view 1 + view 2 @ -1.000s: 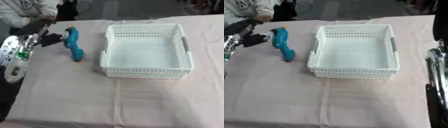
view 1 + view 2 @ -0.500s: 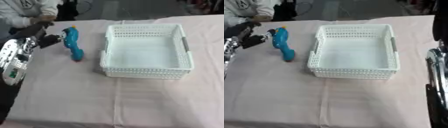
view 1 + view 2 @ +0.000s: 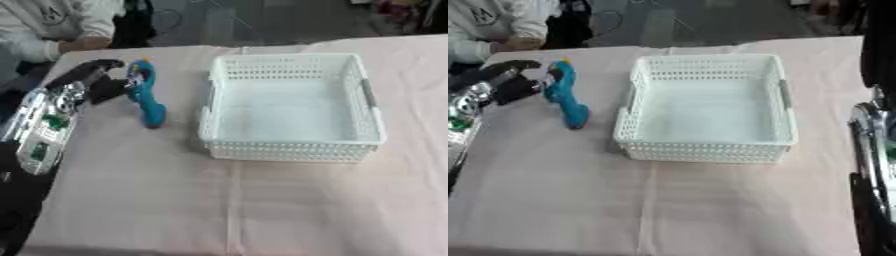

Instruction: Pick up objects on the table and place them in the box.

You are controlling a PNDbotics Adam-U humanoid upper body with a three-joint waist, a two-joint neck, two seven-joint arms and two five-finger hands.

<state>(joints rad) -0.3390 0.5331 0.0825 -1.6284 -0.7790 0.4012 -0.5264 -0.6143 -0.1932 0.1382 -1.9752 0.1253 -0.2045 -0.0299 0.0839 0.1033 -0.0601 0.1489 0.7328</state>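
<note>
A teal toy (image 3: 149,102) with an orange tip stands upright on the pink tablecloth, left of the white slatted basket (image 3: 289,150). Nothing is inside the basket. My left hand (image 3: 92,82) comes in from the left, open. One finger arches over the toy's top and the thumb sits close beside it; I cannot tell whether they touch. My right hand shows in neither view. Only its silver and black arm (image 3: 872,150) stands at the right edge of the right eye view.
The pink cloth (image 3: 227,205) lies bare in front of the basket. The table's far edge (image 3: 262,46) runs just behind the basket and the toy, with dark floor beyond it.
My left hand has edged a little closer to the top of the toy. The toy and the basket have not moved.
</note>
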